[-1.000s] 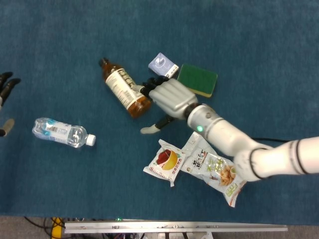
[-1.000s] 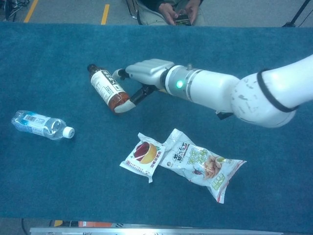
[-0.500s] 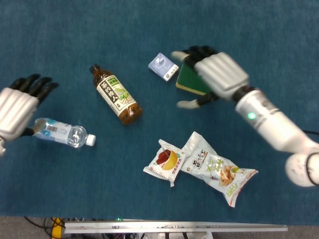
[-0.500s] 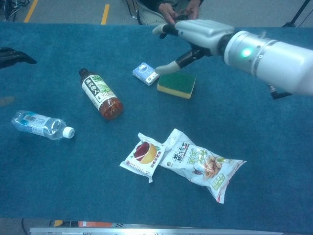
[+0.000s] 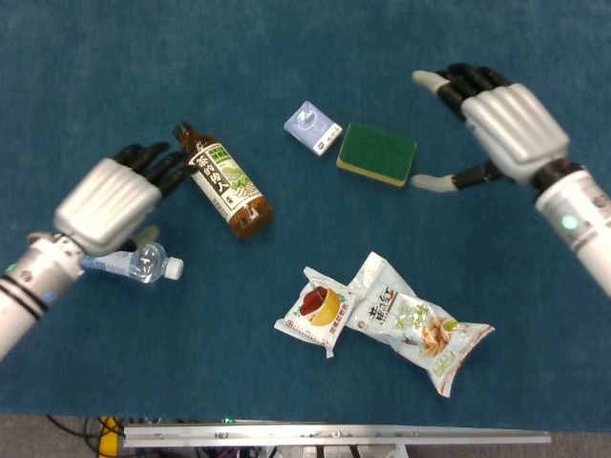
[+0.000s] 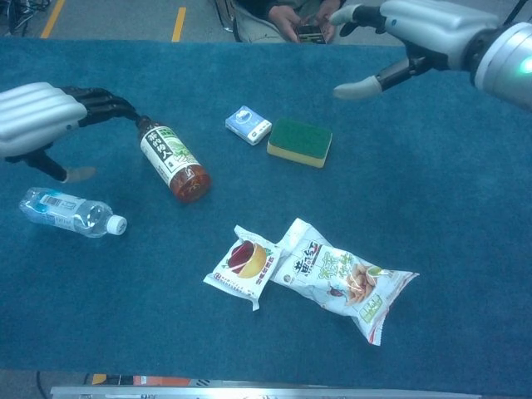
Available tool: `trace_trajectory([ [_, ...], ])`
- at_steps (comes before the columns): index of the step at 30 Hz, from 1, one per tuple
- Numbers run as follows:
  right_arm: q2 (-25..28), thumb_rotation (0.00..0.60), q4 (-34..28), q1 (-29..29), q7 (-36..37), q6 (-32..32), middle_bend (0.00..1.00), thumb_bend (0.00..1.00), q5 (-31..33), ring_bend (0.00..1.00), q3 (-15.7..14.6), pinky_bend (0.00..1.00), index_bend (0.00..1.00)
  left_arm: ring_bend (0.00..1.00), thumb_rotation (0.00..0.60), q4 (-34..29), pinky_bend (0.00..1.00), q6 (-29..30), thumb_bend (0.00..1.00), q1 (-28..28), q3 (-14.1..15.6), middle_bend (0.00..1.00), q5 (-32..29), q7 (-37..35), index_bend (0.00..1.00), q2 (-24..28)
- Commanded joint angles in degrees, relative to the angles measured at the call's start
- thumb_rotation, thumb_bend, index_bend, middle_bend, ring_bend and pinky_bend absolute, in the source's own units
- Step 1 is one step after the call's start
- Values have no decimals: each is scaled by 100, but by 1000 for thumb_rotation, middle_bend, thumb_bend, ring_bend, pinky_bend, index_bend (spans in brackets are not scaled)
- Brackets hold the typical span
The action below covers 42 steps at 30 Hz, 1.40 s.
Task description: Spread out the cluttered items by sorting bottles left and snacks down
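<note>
Both hands are up off the blue table point(image 5: 115, 363) rn w/ fingers spread and nothing in them. Left hand point(image 5: 107, 198) hangs over the left side, dark fingertips right by the cap end of the tea bottle point(image 5: 222, 179); can't tell if they touch it. In the chest view that hand point(image 6: 37, 116) sits above the water bottle point(image 6: 73, 213), thumb pointing down toward it, not gripping.

Tea bottle lies on its side, cap toward the far-left, brown base toward the middle. Water bottle point(image 5: 141, 261) is also on its side, nearer the front-left edge, white cap pointing right, partly hidden by the left hand in the head view.

Right hand point(image 5: 504, 129) hovers far right, thumb sticking out toward the sponge point(image 5: 377, 154), apart from it. Small blue box point(image 5: 313, 127) sits just beside the sponge, on its left.

Snacks: small bag point(image 5: 315, 310) w/ fruit pic and bigger chip bag point(image 5: 410, 322) lie side by side at front center, edges overlapping.
</note>
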Motion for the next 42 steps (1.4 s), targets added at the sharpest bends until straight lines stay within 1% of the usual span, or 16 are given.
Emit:
trace_trajectory([
  [1,315,269,-240,-268,114,95,167,44,-319,82,-133,135,0,84,600,163,182,-121,300,-186,-17,100,152,96,116,-216],
  [9,829,269,-672,-796,94,252,174,44,-1095,82,-527,135,0,82,600,792,181,-373,305,-600,-7,96,416,360,115,-741],
  [13,964,269,-806,-1028,101,322,175,44,-1482,82,-680,137,0,82,600,1137,182,-490,305,-770,31,96,490,395,115,-906],
  [18,1048,268,-896,-1282,162,368,175,44,-1935,82,-828,137,0,82,600,1518,182,-623,305,-950,161,94,607,322,115,-1031],
  [24,1093,269,-919,-1499,312,437,178,44,-2215,82,-845,137,0,82,600,1939,181,-716,305,-1099,368,93,801,411,115,-1175],
  [27,1100,269,-891,-1587,381,449,178,44,-2330,82,-847,137,0,82,600,2043,181,-724,304,-1146,442,91,822,276,115,-1226],
  [32,1069,269,-829,-1684,426,438,179,44,-2416,83,-814,137,0,82,600,2011,181,-734,302,-1218,415,88,662,-40,115,-1241],
  [38,1016,269,-747,-1769,456,427,178,44,-2457,83,-755,137,0,82,600,1917,181,-793,301,-1338,395,86,568,-169,115,-1246],
  [42,1008,268,-721,-1819,489,417,179,44,-2482,83,-722,137,0,82,600,1983,181,-877,301,-1419,425,86,555,-161,115,-1336],
])
